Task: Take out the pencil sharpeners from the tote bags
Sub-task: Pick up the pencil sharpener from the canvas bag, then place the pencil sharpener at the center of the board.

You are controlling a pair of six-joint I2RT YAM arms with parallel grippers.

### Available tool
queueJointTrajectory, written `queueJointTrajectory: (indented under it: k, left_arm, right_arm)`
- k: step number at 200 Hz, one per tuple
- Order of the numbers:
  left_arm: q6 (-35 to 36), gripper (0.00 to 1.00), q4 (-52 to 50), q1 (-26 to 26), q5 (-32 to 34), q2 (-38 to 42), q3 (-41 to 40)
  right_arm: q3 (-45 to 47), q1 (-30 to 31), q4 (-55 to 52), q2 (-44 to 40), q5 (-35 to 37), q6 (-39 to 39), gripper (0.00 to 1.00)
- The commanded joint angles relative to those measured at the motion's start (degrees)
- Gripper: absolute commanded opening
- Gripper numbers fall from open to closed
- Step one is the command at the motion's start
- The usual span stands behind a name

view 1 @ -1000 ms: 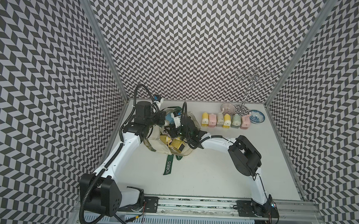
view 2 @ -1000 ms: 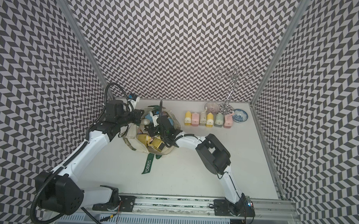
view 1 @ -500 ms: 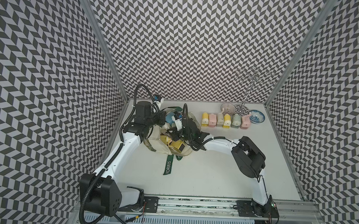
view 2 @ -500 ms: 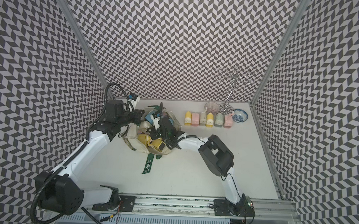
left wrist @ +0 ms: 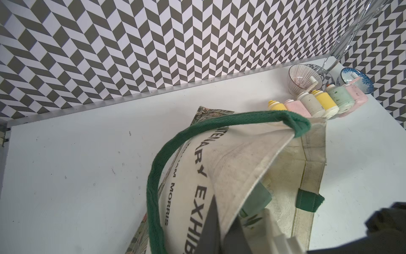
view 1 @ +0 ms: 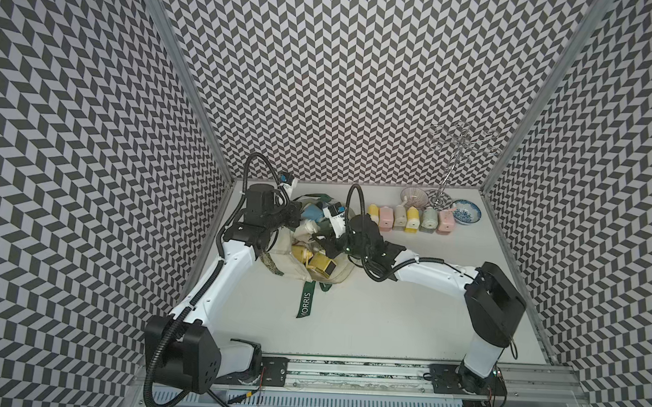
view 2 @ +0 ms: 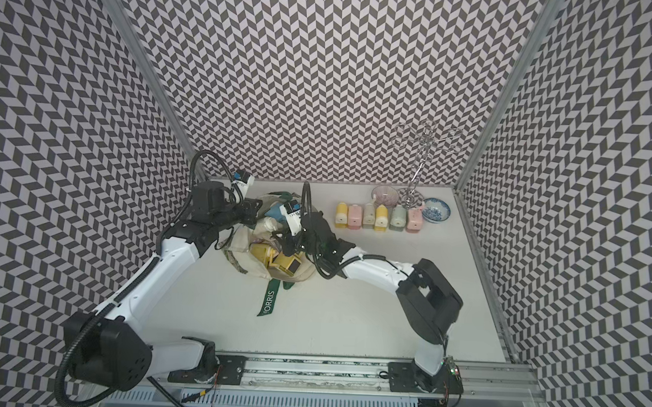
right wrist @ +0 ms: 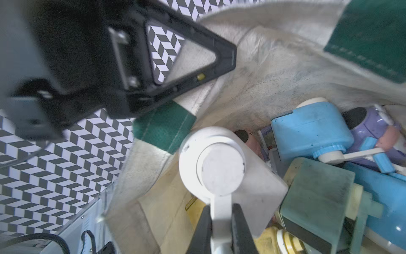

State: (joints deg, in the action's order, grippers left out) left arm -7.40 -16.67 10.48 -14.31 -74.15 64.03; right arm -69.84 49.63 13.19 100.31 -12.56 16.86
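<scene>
The cream tote bag (view 1: 287, 265) (view 2: 248, 269) lies at the back left with its mouth open. My left gripper (view 1: 293, 216) (left wrist: 222, 217) is shut on its rim and holds it up. Inside are several pencil sharpeners: yellow ones (view 1: 314, 260), a blue one (right wrist: 312, 132), a teal one (right wrist: 316, 198). My right gripper (view 1: 321, 239) (right wrist: 220, 211) reaches into the bag and is shut on the white crank handle of a white sharpener (right wrist: 219, 167) (view 2: 268, 224). Several more sharpeners (view 1: 410, 219) (left wrist: 318, 103) stand in a row on the table at the back right.
Two patterned bowls (view 1: 414, 197) (view 1: 466, 211) and a metal wire stand (view 1: 446, 179) sit behind the row at the back right. A green strap lettered MORRIS (view 1: 306, 300) trails forward from the bag. Patterned walls close in the table on three sides.
My right gripper drew back toward the bag's right side and closed on the white crank handle. The left arm kept its hold on the rim.
</scene>
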Motion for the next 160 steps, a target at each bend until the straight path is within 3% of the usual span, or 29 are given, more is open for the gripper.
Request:
queueJointTrajectory:
  k: [1, 55, 93, 126, 160]
  left_arm:
    - [-0.14, 0.0, 6.44, 0.68, -2.37, 1.82, 2.06]
    - [-0.14, 0.0, 6.54, 0.77, -2.24, 1.84, 1.98]
    - [-0.17, 0.0, 6.56, 0.86, -2.4, 2.09, 1.98]
    - [-0.1, 0.0, 6.61, 0.86, -2.13, 1.69, 1.89]
    - [0.08, 0.0, 6.58, 0.9, -1.25, 1.65, 1.71]
  right_arm:
    - [3.4, -0.05, 2.14, -8.02, -0.35, -1.03, 0.04]
    - [17.1, -4.2, -5.59, -28.46, 4.56, -1.23, 0.04]
    - [29.66, -16.94, -7.26, -41.64, 2.61, 2.55, 0.03]
    - [34.57, -30.09, -10.33, -44.68, -0.8, 4.75, 0.02]
    - [36.06, -39.65, -11.25, -41.29, -3.22, 5.98, 0.02]
